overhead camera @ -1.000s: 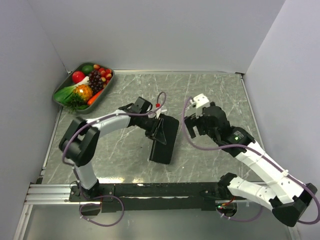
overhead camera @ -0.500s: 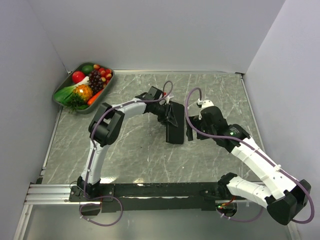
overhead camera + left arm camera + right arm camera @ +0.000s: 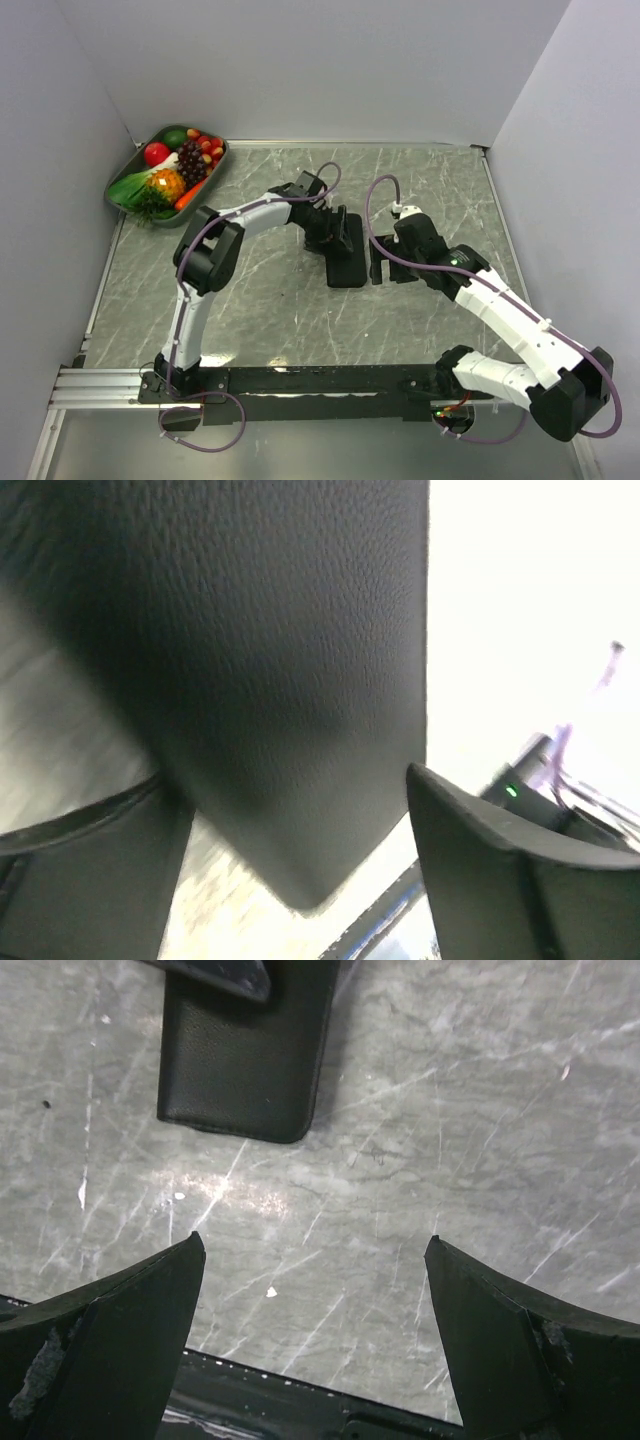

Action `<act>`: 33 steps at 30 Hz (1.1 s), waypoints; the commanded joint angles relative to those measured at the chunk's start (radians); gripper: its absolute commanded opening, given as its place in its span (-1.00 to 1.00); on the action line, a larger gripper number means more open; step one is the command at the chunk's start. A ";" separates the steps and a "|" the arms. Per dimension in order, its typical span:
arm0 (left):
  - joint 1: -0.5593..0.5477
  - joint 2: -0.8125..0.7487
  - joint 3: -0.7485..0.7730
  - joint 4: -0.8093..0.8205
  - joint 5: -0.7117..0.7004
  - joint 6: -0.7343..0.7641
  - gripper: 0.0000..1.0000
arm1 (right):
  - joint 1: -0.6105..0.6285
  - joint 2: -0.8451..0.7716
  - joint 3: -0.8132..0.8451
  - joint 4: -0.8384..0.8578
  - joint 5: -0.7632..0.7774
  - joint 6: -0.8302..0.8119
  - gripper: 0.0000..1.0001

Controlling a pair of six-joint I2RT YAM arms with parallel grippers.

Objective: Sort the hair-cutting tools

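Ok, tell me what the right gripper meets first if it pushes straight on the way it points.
The right gripper likely meets bare table first, between its open fingers; the black pouch lies off to one side.

Overhead fixed camera sits high behind arm bases; I look down and forward over whole grey marble-patterned table (image 3: 270,300), from far off. Left wrist camera is pressed very near black rectangular grained pouch (image 3: 300,680); it fills most of frame, blurred. Right wrist camera faces down at a slant at tabletop from higher up, one pouch end at top left. I find that pouch in all three views.
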 commanded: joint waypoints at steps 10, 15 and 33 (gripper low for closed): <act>0.072 -0.537 -0.210 -0.135 -0.574 0.004 0.99 | -0.006 0.145 0.177 -0.071 -0.016 0.109 1.00; 0.133 -0.753 -0.294 -0.132 -0.682 0.012 0.93 | -0.006 0.198 0.252 -0.107 0.041 0.087 1.00; 0.198 -0.999 -0.460 -0.054 -0.858 0.020 0.93 | -0.079 0.297 0.588 -0.239 0.268 0.012 1.00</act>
